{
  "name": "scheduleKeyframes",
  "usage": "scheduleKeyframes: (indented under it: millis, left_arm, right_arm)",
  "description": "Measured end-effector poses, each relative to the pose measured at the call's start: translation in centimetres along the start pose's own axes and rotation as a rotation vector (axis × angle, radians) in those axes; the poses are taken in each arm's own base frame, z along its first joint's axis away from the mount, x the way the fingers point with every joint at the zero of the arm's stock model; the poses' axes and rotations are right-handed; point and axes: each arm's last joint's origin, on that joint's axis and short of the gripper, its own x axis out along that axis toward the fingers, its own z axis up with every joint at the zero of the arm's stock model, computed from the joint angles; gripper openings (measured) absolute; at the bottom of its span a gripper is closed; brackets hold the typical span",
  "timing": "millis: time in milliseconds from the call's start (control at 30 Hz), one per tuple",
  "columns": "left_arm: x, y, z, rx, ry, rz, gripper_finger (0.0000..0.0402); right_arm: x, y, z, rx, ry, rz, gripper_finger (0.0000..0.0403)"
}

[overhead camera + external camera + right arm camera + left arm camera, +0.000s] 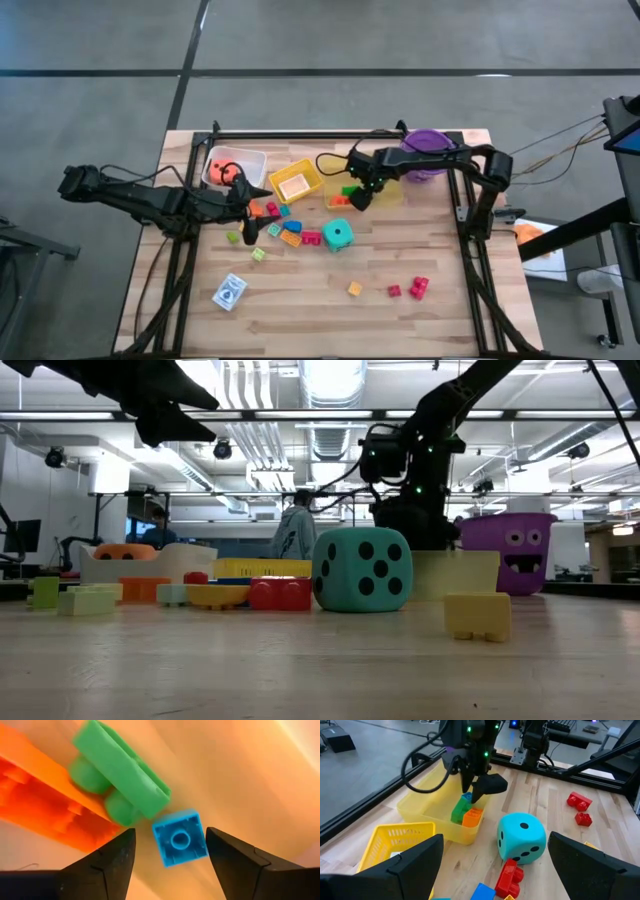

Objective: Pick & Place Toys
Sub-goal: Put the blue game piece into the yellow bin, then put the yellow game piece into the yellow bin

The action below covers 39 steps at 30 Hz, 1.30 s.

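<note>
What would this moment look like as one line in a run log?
right claw: open, over blue brick in yellow bin | left claw: open, waiting above loose bricks | teal die: on table

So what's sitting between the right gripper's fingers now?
A small blue brick lies loose between the open right gripper's fingers in the right wrist view, beside a green brick and an orange brick.

A small blue brick point(180, 839) lies hollow side up beside green point(120, 770) and orange bricks point(45, 805) in the yellow bin.
</note>
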Motion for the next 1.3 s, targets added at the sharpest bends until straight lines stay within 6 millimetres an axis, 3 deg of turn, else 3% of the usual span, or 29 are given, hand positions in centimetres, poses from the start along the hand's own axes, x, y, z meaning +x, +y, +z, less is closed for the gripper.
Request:
scheduleKeyframes:
  millis: [200, 300, 433, 567, 767, 1033, 1300]
  left_arm:
    - [0.0, 0.0, 0.0, 0.001, 0.003, 0.000, 0.0358]
    - [0.0, 0.0, -0.1, 0.003, 0.006, 0.002, 0.0358]
    - [0.0, 0.0, -0.1, 0.003, 0.007, 0.002, 0.0358]
    - [0.0, 0.0, -0.1, 0.003, 0.007, 0.002, 0.0358]
    - [0.0, 0.1, -0.2, 0.011, 0.023, 0.006, 0.0358]
    - [0.0, 0.1, -0.3, 0.014, 0.029, 0.007, 0.0358]
    - [0.0, 0.0, -0.2, 0.008, 0.017, 0.004, 0.0358]
  right_arm:
    - [-2.4, 1.2, 0.6, -0.058, -0.030, -0.073, 0.0240]
    - [-3.8, 1.9, 0.2, -0.124, -0.016, -0.180, 0.0240]
    - [-5.8, 3.9, -0.6, -0.200, -0.059, -0.167, 0.0240]
    - [-7.8, 6.6, -2.8, -0.296, -0.084, -0.044, 0.0240]
    - [-9.6, 12.0, -8.3, -0.434, -0.091, 0.078, 0.0240]
    - [-9.8, 17.9, -14.0, -0.426, -0.212, 0.121, 0.0240]
    - [-7.2, 20.6, -16.4, -0.323, -0.202, 0.122, 0.0240]
